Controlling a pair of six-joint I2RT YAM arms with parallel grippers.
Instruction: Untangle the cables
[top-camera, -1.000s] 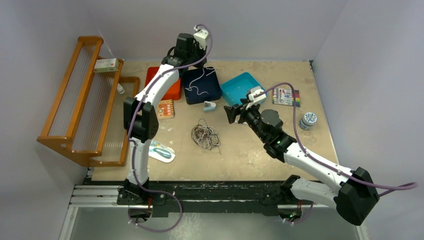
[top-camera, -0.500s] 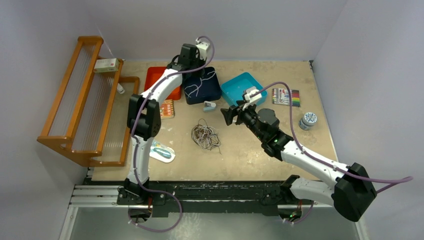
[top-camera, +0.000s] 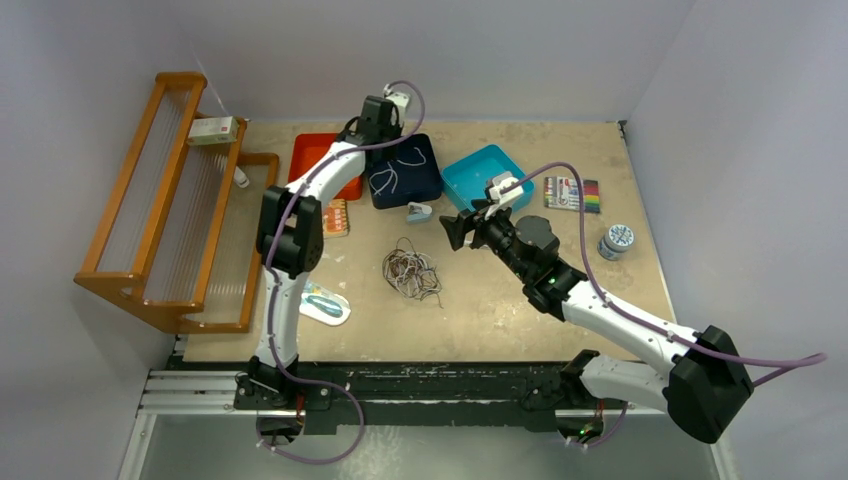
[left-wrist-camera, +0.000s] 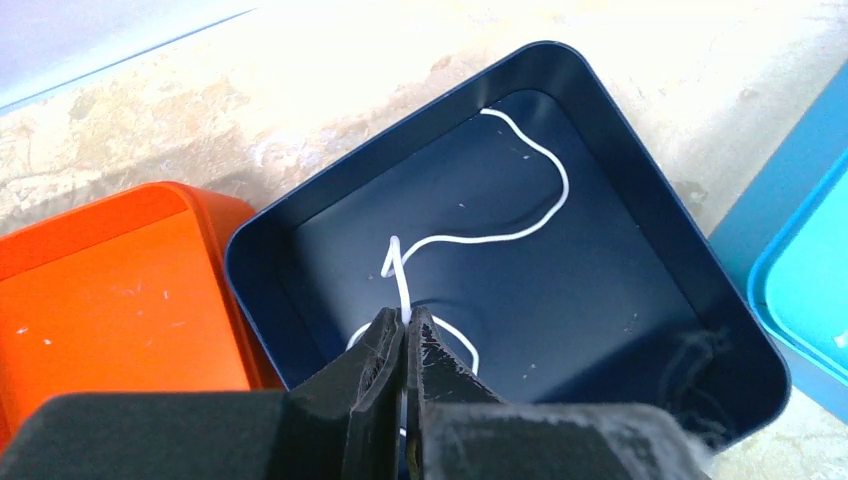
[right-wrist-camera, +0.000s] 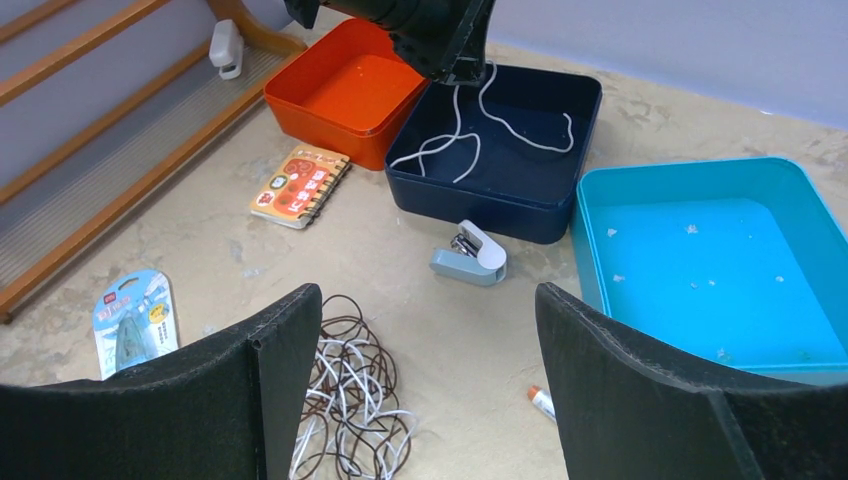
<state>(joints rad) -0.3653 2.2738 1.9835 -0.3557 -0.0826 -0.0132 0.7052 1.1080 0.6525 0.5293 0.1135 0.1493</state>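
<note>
A tangle of thin brown and white cables lies mid-table; it also shows low in the right wrist view. My left gripper is shut on a thin white cable, most of which lies curled inside the dark blue tray. In the top view the left gripper hangs at that tray's far left corner. My right gripper is open and empty, above the table to the right of the tangle, seen in the top view too.
An orange tray sits left of the blue one and a turquoise tray to its right. A small grey stapler, a booklet, a packet, a marker set, a jar and a wooden rack stand around.
My left gripper has lowered toward the blue tray, laying more of the white cable inside it. My right gripper has shifted slightly left.
</note>
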